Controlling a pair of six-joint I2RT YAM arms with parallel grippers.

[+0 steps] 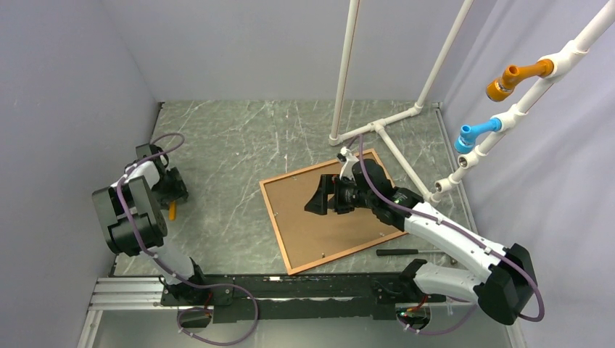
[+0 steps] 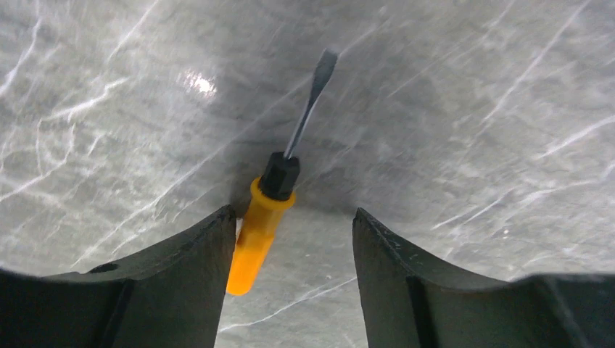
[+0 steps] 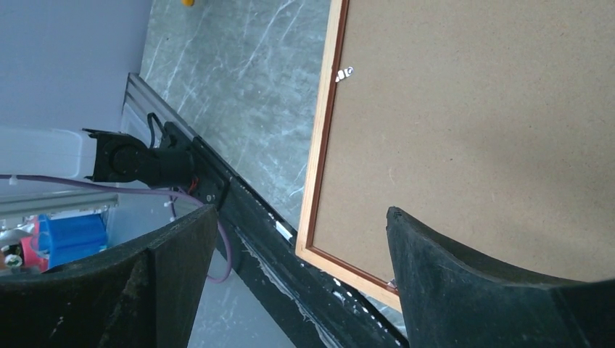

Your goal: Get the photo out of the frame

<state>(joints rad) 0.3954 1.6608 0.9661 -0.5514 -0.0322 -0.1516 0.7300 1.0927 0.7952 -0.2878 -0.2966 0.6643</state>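
While the thin reddish-brown wooden frame (image 1: 275,225) lies face down at centre right of the overhead view, the brown-backed rectangular photo (image 1: 319,233) seated inside it, the right hand (image 3: 301,212) hovers above with fingers apart and the left hand (image 2: 294,214), also spread, hangs over an orange-handled screwdriver (image 2: 279,177).

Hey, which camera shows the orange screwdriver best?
Left wrist: the whole orange screwdriver shows, its handle beside one finger of the open left pincer. Top external catches only a sliver of orange handle beside that pincer; right wrist, at most a yellow speck at its top edge.
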